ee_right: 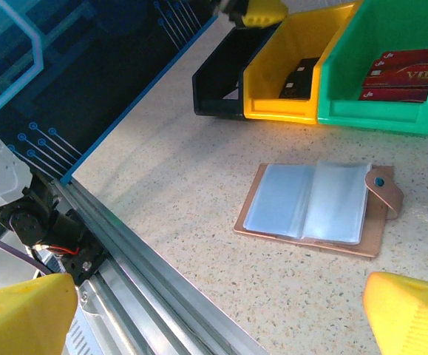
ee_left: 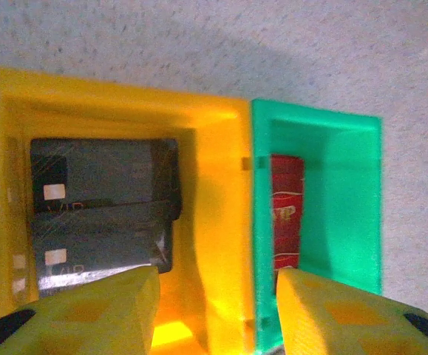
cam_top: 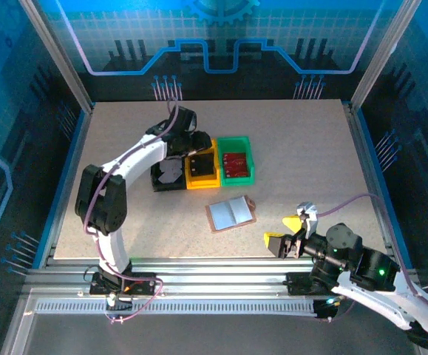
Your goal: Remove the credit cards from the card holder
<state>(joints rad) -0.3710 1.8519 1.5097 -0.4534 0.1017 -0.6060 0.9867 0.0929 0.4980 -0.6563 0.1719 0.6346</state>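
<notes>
"Right wrist view first: what's nearest?"
"My right jaws, spread wide, empty. Past them the one tan leather-like folding card holder lies open on the speckled desk, clear sleeves seemingly bare."
"Nearly done, then?"
"I judge so. Farther off, three trays: black plastic tray, yellow plastic tray with two dark credit cards, green plastic tray with at least two red credit cards. My left jaws hang part-open over the yellow one, holding nothing."
</notes>
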